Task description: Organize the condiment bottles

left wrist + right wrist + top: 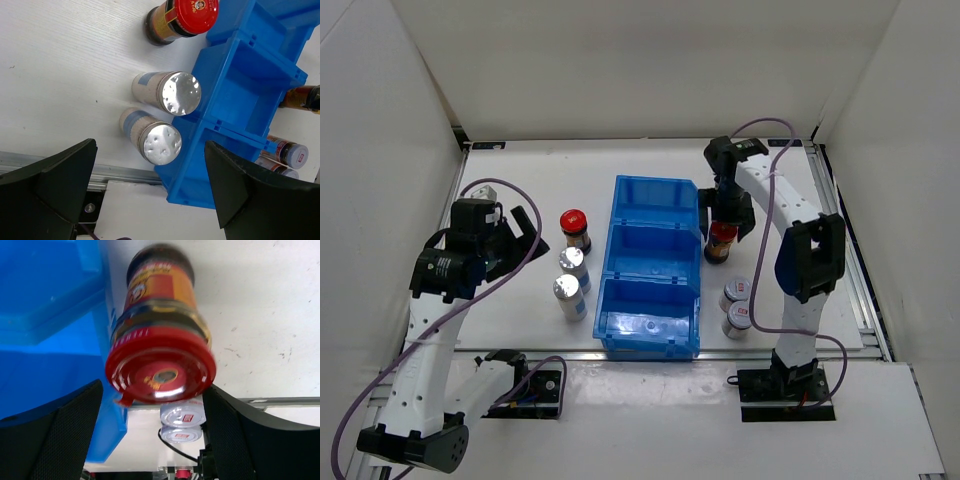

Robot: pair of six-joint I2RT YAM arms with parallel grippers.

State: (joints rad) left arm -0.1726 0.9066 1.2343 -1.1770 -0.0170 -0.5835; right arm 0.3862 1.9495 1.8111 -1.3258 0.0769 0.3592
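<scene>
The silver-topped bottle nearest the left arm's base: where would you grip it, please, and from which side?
Probably from above: the bottle stands upright, so the open left pincer could close on its round body just below the flat top. The blue bin crowds its right side.

Left red-cap bottle (575, 228): dark brown, upright, left of bin (655, 181).
Far silver-top (573, 262), near silver-top (568, 295): upright, same row, nearer.
Right red-cap bottle (721, 243): under right end effector (724, 222), just right of bin.
Far marked-cap bottle (734, 292), near marked-cap bottle (737, 318): upright, side by side, right of bin.
</scene>
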